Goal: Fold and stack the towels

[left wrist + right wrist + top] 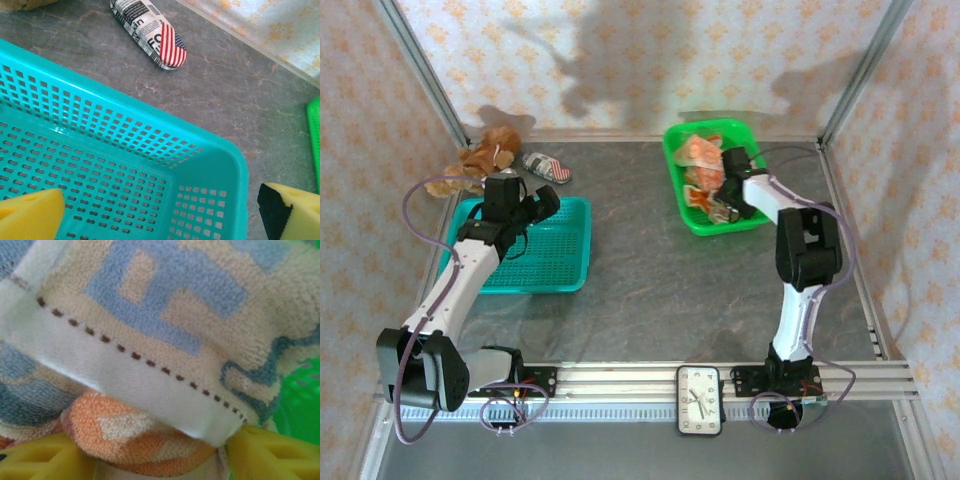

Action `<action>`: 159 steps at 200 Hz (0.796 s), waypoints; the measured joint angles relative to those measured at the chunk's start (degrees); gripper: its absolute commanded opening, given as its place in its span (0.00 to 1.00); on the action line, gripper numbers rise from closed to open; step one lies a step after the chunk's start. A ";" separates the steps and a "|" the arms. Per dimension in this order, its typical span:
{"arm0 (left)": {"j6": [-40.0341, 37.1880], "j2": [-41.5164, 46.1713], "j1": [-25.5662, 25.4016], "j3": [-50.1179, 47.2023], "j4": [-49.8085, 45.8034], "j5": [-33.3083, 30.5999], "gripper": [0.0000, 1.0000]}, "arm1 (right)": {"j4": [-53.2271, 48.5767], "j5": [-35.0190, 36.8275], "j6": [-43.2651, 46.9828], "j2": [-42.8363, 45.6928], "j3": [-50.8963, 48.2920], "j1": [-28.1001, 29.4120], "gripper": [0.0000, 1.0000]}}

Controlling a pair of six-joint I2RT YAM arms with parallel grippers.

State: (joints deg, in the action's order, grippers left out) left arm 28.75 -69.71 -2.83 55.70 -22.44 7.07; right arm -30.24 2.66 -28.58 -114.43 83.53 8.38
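Note:
Several towels (703,165) lie crumpled in a green basket (672,160) at the back right. My right gripper (725,205) is down among them. In the right wrist view a cream towel (150,315) with blue lettering and a stitched white hem lies over an orange fold (135,435). That fold is bunched between the yellow fingertips (40,460) of my right gripper (160,455), touching both. My left gripper (545,200) hangs open over the right end of a teal basket (560,270). Its yellow pads (30,215) stand wide apart around nothing, left gripper (160,210).
The teal basket (235,165) has nothing in it. A striped shoe (150,32) lies on the grey table behind it, next to a brown teddy bear (480,160). A small clock (700,400) sits on the front rail between the arm bases.

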 measured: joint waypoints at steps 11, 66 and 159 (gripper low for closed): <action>0.17 -0.20 -0.02 0.26 -0.20 0.04 1.00 | -0.68 0.42 1.07 0.74 -0.66 -3.48 0.67; 0.35 -1.05 -0.07 0.55 -1.22 0.11 1.00 | -4.11 1.29 5.86 4.76 -1.66 -12.76 0.72; 0.35 -2.01 -2.10 3.61 -1.73 1.55 1.00 | -4.37 0.15 3.72 15.65 -6.19 -1.64 0.62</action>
State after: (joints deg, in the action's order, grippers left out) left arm 29.10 -71.72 -4.93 59.31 -24.16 8.62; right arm -34.61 2.81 -24.86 -98.78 77.34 6.74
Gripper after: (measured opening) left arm 0.998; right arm 0.676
